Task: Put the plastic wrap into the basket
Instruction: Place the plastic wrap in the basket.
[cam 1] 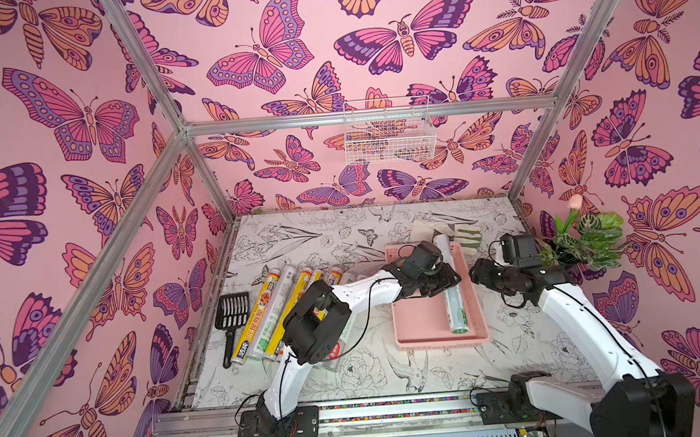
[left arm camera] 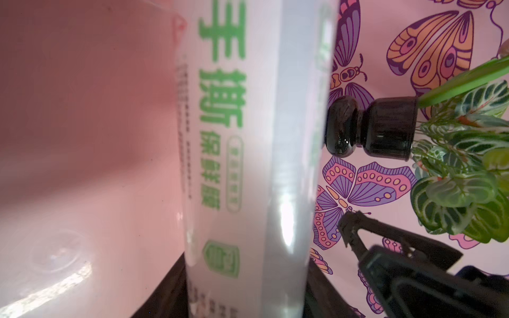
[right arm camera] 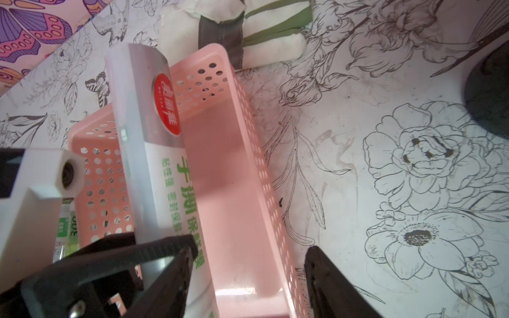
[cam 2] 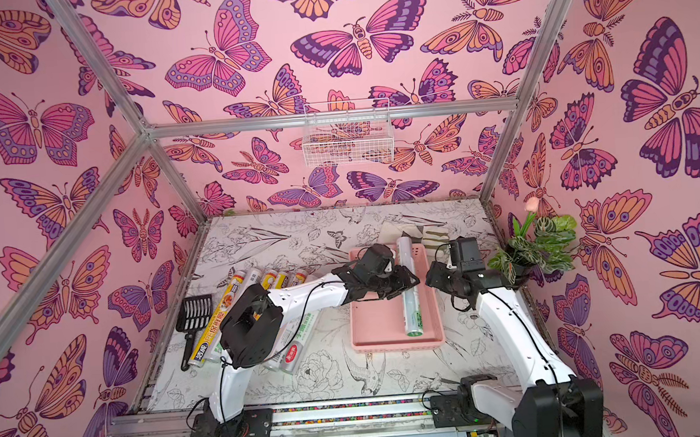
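Pressed close to the left wrist camera, the whitish-clear roll of plastic wrap [left arm camera: 248, 165] with green print runs down the middle of the view, both ends cut off; dark blurred finger shapes flank it. In both top views the left gripper [cam 1: 448, 282] is clamped around this roll's middle, hiding that stretch. The roll is held lengthwise above the right side of the shallow pink perforated plastic basket [cam 1: 419, 323], its red-labelled far end jutting over the far rim. The right gripper [right arm camera: 252, 250] stands just beside the basket with jaws apart, holding nothing; whether a finger touches the wall is unclear. Other yellow and whitish rolls [cam 1: 258, 312] lie left of the basket, several half hidden under the left arm [cam 1: 361, 289].
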Robot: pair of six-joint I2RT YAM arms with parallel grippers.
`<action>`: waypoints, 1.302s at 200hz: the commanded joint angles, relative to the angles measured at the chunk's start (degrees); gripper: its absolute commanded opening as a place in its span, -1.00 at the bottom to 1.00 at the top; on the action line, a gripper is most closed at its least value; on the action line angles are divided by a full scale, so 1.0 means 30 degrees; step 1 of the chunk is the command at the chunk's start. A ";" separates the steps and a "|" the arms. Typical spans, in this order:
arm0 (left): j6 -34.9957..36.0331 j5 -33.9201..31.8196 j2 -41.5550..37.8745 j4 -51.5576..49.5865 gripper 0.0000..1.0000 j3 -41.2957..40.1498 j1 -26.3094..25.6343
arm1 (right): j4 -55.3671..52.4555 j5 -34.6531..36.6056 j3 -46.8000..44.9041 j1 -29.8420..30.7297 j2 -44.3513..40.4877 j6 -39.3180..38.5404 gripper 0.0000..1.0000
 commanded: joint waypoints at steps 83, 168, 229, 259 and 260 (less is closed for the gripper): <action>-0.1074 0.0421 0.0864 0.1392 -0.80 0.0359 -0.0422 | 0.0290 -0.0430 -0.0646 -0.0529 0.0378 0.0090 0.39; -0.1480 0.0673 0.2473 0.1408 -0.72 0.1547 -0.0246 | 0.1454 -0.3711 -0.1072 -0.0634 0.2915 0.0805 0.36; -0.1671 0.1174 0.3415 0.1378 -0.38 0.2179 -0.0077 | 0.2258 -0.3102 -0.2004 -0.0677 0.2161 0.2051 0.38; -0.1684 0.1273 0.3502 0.1378 -0.17 0.2162 -0.0028 | 0.2264 -0.2658 -0.2082 -0.0824 0.1675 0.2080 0.39; -0.1680 0.1284 0.3505 0.1386 -0.16 0.2174 -0.0027 | 0.2264 -0.2664 -0.2082 -0.0824 0.1669 0.2077 0.39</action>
